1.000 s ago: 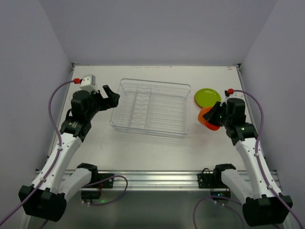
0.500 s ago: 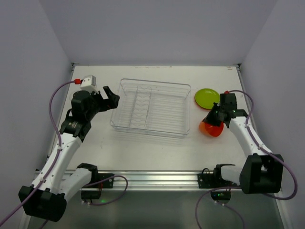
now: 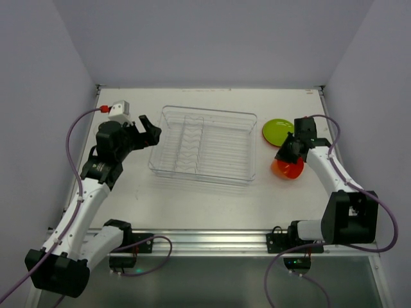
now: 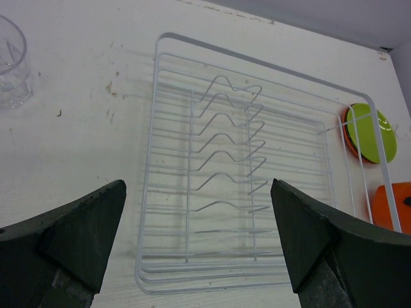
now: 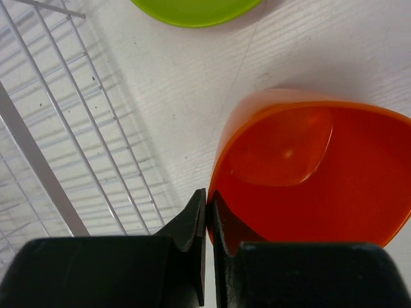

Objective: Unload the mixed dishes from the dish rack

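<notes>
My right gripper (image 5: 207, 217) is pinched tight on the rim of the orange faceted plastic cup (image 5: 308, 173). The cup is upright just right of the white wire dish rack (image 4: 157, 128), near the lime-green round plate (image 5: 192, 9). My left gripper (image 4: 198, 186) hangs wide open and holds nothing, by the rack's left end.

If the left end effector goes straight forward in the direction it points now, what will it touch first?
Probably the dish rack, whose side wall lies straight ahead of the open left end effector. Depth is unclear; it might meet the table first.
</notes>
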